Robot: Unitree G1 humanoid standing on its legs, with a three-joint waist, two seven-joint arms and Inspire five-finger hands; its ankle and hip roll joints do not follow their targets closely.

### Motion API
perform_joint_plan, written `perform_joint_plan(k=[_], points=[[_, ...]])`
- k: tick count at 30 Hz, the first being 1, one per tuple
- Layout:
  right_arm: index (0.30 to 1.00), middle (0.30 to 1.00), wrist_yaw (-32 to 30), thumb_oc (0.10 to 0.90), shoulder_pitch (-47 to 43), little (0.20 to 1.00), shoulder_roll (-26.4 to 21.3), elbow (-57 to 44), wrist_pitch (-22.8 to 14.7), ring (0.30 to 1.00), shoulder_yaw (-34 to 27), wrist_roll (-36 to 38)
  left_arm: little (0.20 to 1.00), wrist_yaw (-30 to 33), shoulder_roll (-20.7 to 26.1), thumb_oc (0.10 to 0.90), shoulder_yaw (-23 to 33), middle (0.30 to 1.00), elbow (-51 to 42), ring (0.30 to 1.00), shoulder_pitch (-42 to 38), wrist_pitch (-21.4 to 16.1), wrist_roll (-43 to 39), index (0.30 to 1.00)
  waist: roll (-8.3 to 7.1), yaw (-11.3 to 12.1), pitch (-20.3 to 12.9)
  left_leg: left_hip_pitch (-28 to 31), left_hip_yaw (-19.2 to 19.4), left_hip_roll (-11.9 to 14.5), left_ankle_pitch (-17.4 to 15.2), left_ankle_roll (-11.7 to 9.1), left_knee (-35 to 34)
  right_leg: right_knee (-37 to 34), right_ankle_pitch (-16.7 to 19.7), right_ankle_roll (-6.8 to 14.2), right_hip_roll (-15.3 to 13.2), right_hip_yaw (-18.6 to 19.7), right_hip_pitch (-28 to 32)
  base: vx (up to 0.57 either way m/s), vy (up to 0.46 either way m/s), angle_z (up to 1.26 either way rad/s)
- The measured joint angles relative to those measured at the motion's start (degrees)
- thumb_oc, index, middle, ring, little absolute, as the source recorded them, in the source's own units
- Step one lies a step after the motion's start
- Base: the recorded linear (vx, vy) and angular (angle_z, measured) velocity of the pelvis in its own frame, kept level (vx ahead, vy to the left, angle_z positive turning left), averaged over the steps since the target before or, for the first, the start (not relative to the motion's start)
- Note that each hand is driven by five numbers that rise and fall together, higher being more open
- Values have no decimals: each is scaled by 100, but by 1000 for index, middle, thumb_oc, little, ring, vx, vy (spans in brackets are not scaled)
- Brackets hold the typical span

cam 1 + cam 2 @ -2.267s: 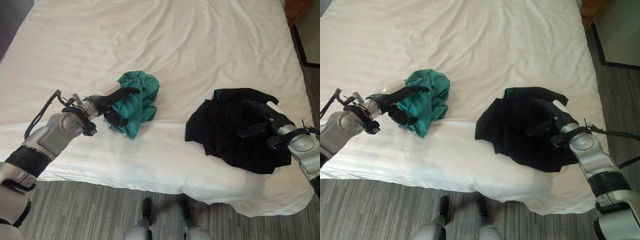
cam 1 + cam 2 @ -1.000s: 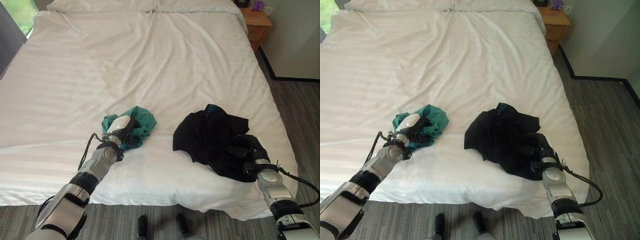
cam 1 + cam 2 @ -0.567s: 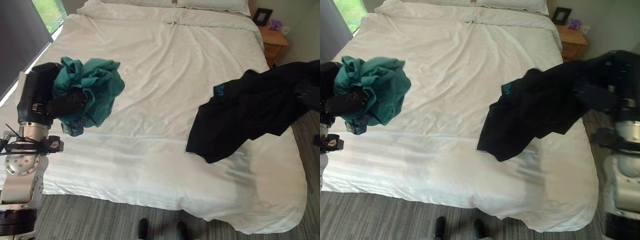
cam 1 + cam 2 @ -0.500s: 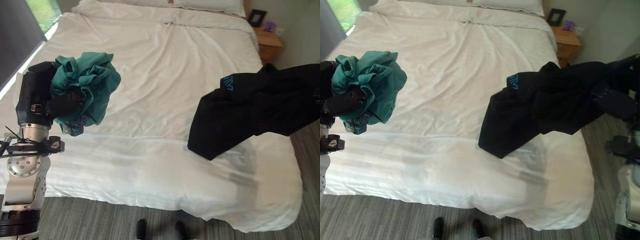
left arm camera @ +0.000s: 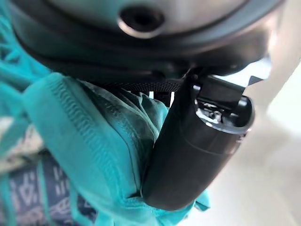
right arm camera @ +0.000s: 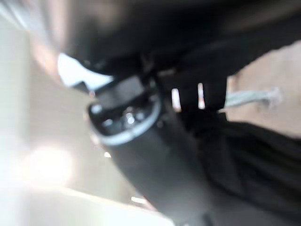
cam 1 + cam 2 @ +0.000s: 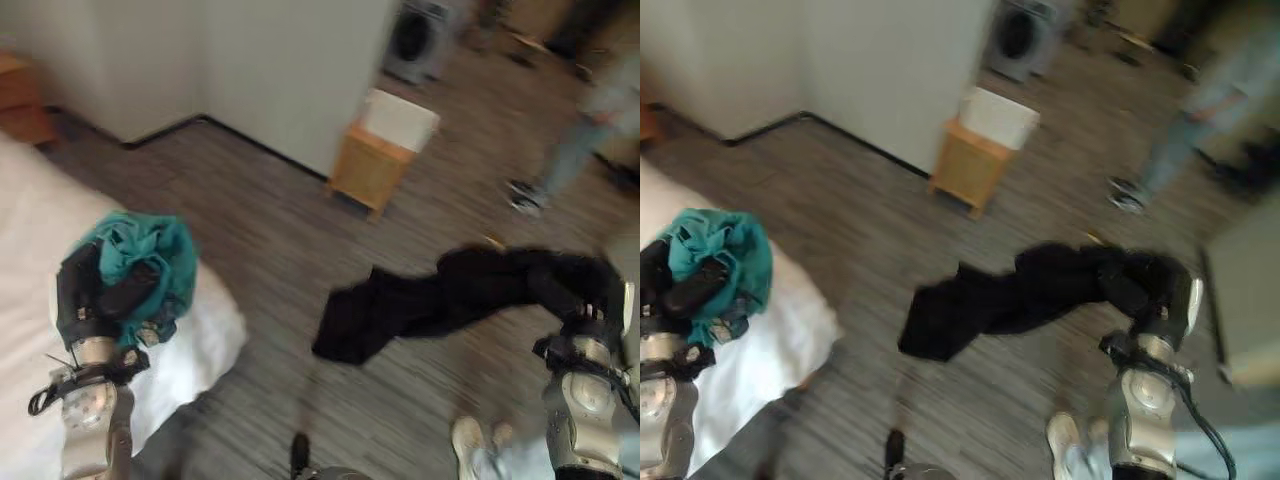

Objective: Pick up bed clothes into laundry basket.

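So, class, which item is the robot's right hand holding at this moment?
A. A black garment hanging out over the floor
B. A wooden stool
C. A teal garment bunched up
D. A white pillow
A: the right hand is clenched on the black garment, which trails out above the wooden floor; the teal garment is bunched in the left hand.

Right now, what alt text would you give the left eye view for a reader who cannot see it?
The left hand grips a bunched teal garment above the white bed's corner, while the right hand holds a trailing black garment over grey wood-look flooring. Beyond stands a small wooden stand and a person.
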Motion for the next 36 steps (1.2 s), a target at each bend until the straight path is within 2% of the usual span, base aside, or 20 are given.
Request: perform_joint_plan(k=[1,2,3,5,6,8,10,14,22,25,26,27,28,29,30,31,32,33,35,36], points=[[300,300,217,400,312,300,-626,28,142,300,-5,-25,300,-148,362,400,-480,300,-111,300,-534,191,-2,300,405,-436,0,-124,882,-24,-60,384,-372,-420,-478,866,31,1,414,-8,-30,-437],[300,300,233,400,307,300,-1039,73,243,300,-84,-30,300,-174,344,400,-496,300,-301,300,-804,102,-3,300,1076,-399,33,-170,1079,303,193,642,-1119,844,-588,310,497,108,-58,-5,-20,-395],[300,300,262,400,409,300,-1076,126,249,300,-283,-29,300,-256,713,400,-562,300,-278,300,-995,-47,2,300,1010,-331,-172,-96,1512,238,588,28,-1271,1527,-807,144,316,755,-127,-8,2,-246],[300,300,-19,400,671,300,-1084,435,474,300,-1263,-16,300,-660,801,400,-731,300,-22,300,-1641,-100,112,300,1291,-519,-167,171,1544,324,1113,-516,-2182,405,-712,-67,-238,409,570,26,36,-47],[300,300,-23,400,720,300,-1109,490,492,300,-1177,-19,300,-656,811,400,-730,300,-13,300,-1485,-116,110,300,1326,-472,-179,339,1485,318,1143,-394,-2248,178,-703,-81,-290,314,843,38,79,76],[300,300,239,400,990,300,-674,315,524,300,-1123,-99,300,-524,373,400,-673,300,-14,300,-975,-106,135,300,1331,-606,-187,795,2004,475,1237,-331,-2801,-329,-697,-94,-537,-234,1435,-22,65,143],[300,300,227,400,862,300,-688,485,567,300,-1029,-129,300,-516,524,400,-601,300,293,300,-519,17,144,300,1339,-103,-180,1069,1629,382,1761,-264,-3484,-293,-811,24,-602,-317,1485,-15,64,134],[300,300,351,400,332,300,-674,482,566,300,-977,-465,300,-543,816,400,-286,300,405,300,-459,23,152,300,1037,4,-18,1129,1551,302,1743,-261,-3516,-627,-844,81,-731,-156,1798,12,37,31],[300,300,719,400,743,300,-767,1966,918,300,-63,444,300,-585,1274,400,-1240,300,1421,300,-406,351,142,300,746,166,42,1090,1540,340,1711,-268,-3489,-688,-799,60,-731,-438,1753,41,46,-1],[300,300,700,400,476,300,-817,1807,914,300,-330,443,300,-486,1394,400,-1044,300,1584,300,-542,346,143,300,1011,145,441,1061,1737,342,1561,-78,-3390,228,-933,231,-662,-485,1272,88,154,-17],[300,300,713,400,480,300,-826,1726,913,300,-358,438,300,-429,1393,400,-1068,300,1718,300,-664,347,145,300,1254,102,627,1115,1668,346,1564,96,-3286,1680,-1127,474,-495,-513,653,224,197,32],[300,300,725,400,780,300,-822,1381,892,300,-371,433,300,-369,1449,400,-1065,300,1773,300,-849,329,144,300,1205,-52,885,1202,1515,-131,1367,563,-2873,5018,-249,604,-572,-593,-929,462,118,57],[300,300,735,400,1014,300,-830,1196,859,300,-396,430,300,-383,1484,400,-1111,300,1769,300,-818,302,151,300,1286,-159,1000,1080,1397,-250,1024,637,-2389,6090,251,631,-580,-650,-1718,1084,-195,91],[300,300,708,400,1017,300,-806,1285,897,300,-411,424,300,-353,1731,400,-1036,300,1923,300,-1010,241,165,300,1518,-222,1262,613,1332,-245,433,214,-1676,5362,-747,440,-563,-662,-2994,1079,-319,78],[300,300,748,400,1006,300,-815,1429,945,300,-399,427,300,-333,1705,400,-993,300,2010,300,-1097,241,167,300,1395,-288,1189,593,1310,-173,359,-376,-1897,3813,-1140,697,-514,-536,-2795,961,-348,97],[300,300,772,400,1042,300,-752,1463,964,300,-422,436,300,-277,1807,400,-941,300,2020,300,-1189,241,168,300,1199,-395,966,404,1473,-173,20,-328,-1484,2025,-1372,1086,-665,-319,-2442,478,-231,129],[300,300,725,400,1167,300,-1029,1396,919,300,-454,499,300,-258,1885,400,-857,300,1978,300,-1394,190,168,300,1126,-503,852,511,1136,142,-414,198,-1048,428,-1344,1189,-566,-655,-1868,524,-281,133],[300,300,703,400,1093,300,-880,1632,896,300,-434,509,300,-116,1940,400,-664,300,2030,300,-1133,167,162,300,434,-376,157,1498,973,210,-612,-136,-1827,-28,-606,103,-291,-1277,-1110,904,-473,90],[300,300,713,400,792,300,-1079,1734,756,300,-454,541,300,-144,1886,400,-748,300,2029,300,-989,169,152,300,616,-308,24,2120,836,661,-536,-517,-1980,454,-182,-412,-88,-1890,-777,907,-492,42],[300,300,671,400,578,300,-1117,1924,711,300,-498,582,300,-112,1602,400,-702,300,2052,300,-1101,176,80,300,660,-336,9,1791,808,655,-612,-766,-874,1101,-389,-774,4,-1832,-777,564,-413,99]])
